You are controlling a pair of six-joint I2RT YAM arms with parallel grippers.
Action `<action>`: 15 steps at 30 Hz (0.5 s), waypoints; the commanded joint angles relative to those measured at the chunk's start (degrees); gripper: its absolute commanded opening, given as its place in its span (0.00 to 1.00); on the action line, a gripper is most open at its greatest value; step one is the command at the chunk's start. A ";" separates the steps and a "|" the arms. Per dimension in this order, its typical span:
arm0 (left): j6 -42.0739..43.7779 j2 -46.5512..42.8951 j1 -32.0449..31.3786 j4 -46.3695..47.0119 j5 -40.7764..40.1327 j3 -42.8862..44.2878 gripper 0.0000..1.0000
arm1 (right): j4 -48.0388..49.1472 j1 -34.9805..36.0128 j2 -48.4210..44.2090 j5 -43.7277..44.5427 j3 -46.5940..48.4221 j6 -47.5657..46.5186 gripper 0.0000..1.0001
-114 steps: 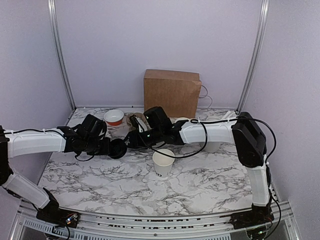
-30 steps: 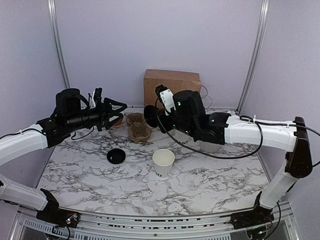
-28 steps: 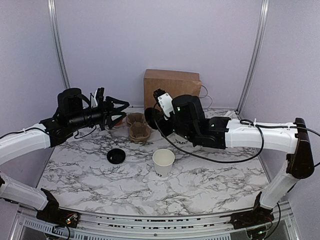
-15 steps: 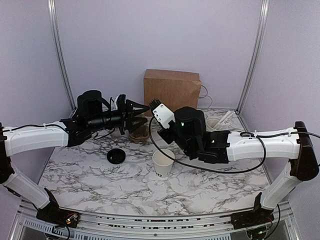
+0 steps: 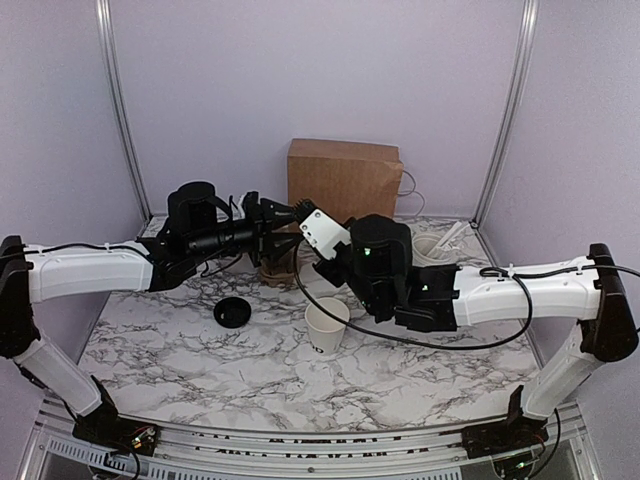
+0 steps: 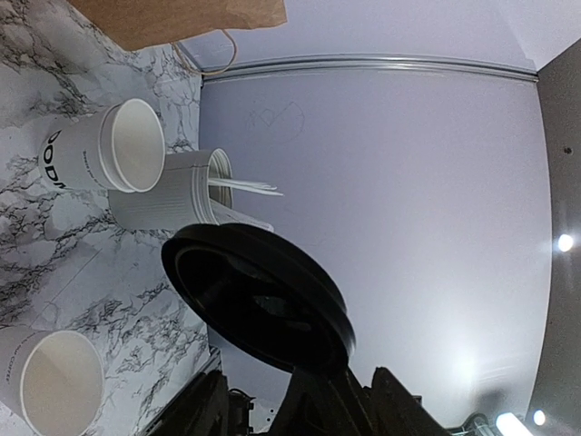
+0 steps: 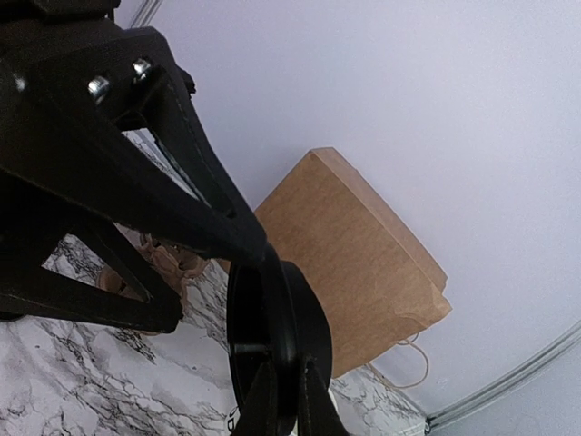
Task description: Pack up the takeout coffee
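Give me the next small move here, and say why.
Probably close the left gripper on the black lid. The right gripper pinches that lid by its rim in mid-air, and the left jaws stand open right beside it, so a handover looks set up. The open cup below has no lid yet.

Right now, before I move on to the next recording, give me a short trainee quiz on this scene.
1. True or false: the right gripper is shut on a black plastic lid.
2. Where does the other black lid lie? A: flat on the marble tabletop; B: pressed onto a cup; C: on the floor.
3. Fill in: the white paper cup standing nearest the arms' bases is ___ (lidded or lidless).
Key: 1 true; 2 A; 3 lidless.
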 commanded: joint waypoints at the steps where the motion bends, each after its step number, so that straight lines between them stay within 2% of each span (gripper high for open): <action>1: -1.57 1.59 -0.21 3.96 -1.05 3.35 0.54 | 1.04 0.74 -0.37 0.63 1.26 -0.53 0.00; 7: -2.73 3.32 -0.54 5.60 -1.51 4.63 0.53 | -0.11 0.88 0.10 0.54 1.93 -0.26 0.00; 15: -3.72 4.59 -0.65 6.62 -1.68 4.48 0.43 | -0.31 0.98 0.86 0.43 2.45 0.09 0.00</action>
